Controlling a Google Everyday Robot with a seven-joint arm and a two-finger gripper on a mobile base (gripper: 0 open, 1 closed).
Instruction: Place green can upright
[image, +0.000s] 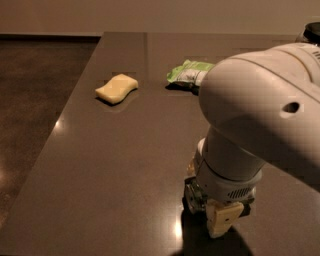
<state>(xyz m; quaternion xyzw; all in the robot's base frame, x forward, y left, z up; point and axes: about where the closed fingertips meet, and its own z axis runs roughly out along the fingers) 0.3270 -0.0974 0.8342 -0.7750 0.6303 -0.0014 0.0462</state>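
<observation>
The green can (193, 195) lies on its side on the dark table (125, 165) near the front edge. Only its silver end and a sliver of green show at the left of my wrist. My gripper (216, 216) is down over the can at table height, and my large white arm (260, 115) hides the rest of the can. Whether the gripper touches the can is hidden.
A pale yellow sponge (116, 88) lies at the back left of the table. A light-green crinkly snack bag (186, 74) lies at the back middle, partly behind my arm. The table's left edge (65, 115) borders a dark floor.
</observation>
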